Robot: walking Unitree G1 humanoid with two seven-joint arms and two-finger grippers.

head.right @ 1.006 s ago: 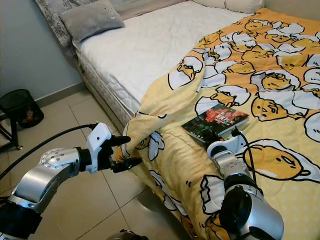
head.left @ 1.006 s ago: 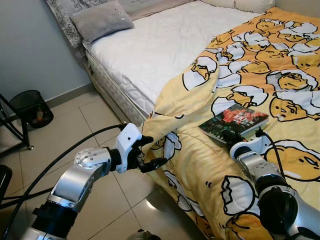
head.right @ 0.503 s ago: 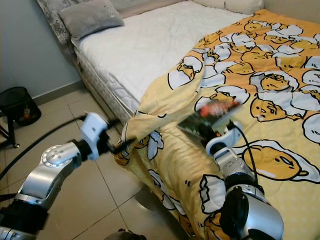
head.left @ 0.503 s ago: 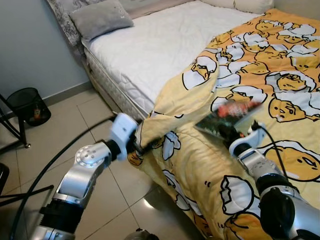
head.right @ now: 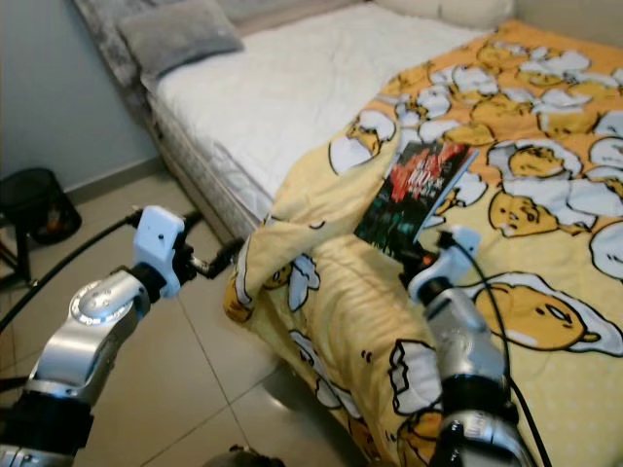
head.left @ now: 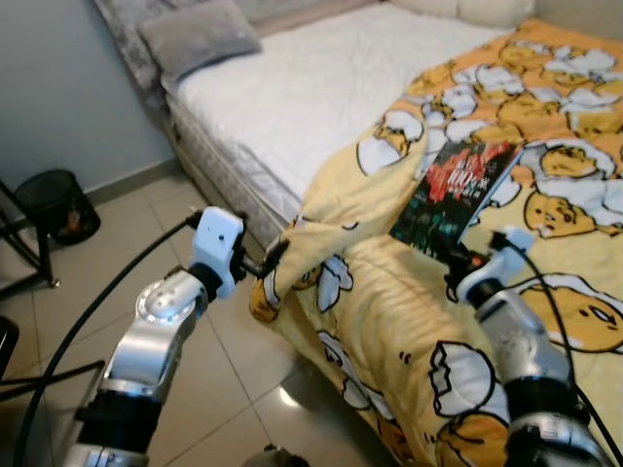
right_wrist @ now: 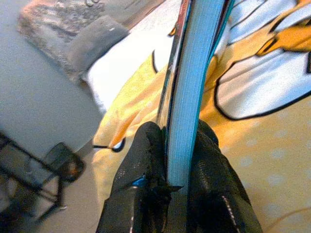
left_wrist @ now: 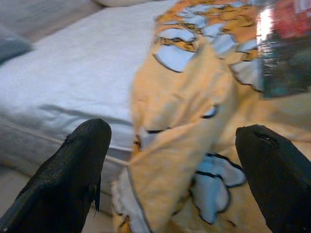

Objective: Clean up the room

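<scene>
2 grippers are at work over the bed [head.left: 321, 88]. The right gripper [head.left: 456, 265] has its jaws clamped on the lower edge of a book [head.left: 456, 190] and holds it tilted steeply up, off the yellow blanket [head.left: 545, 146], with the dark cover and red lettering facing the camera. In the right wrist view the book's pale page edge [right_wrist: 199, 92] stands pinched between the 2 black fingers [right_wrist: 141, 170]. The book sits above the fold where the blanket rises into a ridge beside the bare white mattress.

The left gripper [head.left: 265, 265] reaches from the floor side toward the blanket's hanging corner [head.left: 282, 282] at the edge of the bed. Its jaws are spread apart: in the left wrist view the 2 fingers [left_wrist: 73, 165] stand wide on either side of the drooping yellow fold [left_wrist: 170, 160], with nothing between them touching either finger. In the head views the fingertips sit just beside the corner of the cloth; whether they touch it cannot be told.

The blanket, printed with egg-shaped cartoon figures, covers the right part of the bed and spills over its near edge toward the tiled floor [head.left: 195, 243]. A grey pillow [head.left: 200, 37] lies at the head of the mattress. A black mesh bin [head.left: 56, 206] stands on the floor by the wall, well apart from the bed.
</scene>
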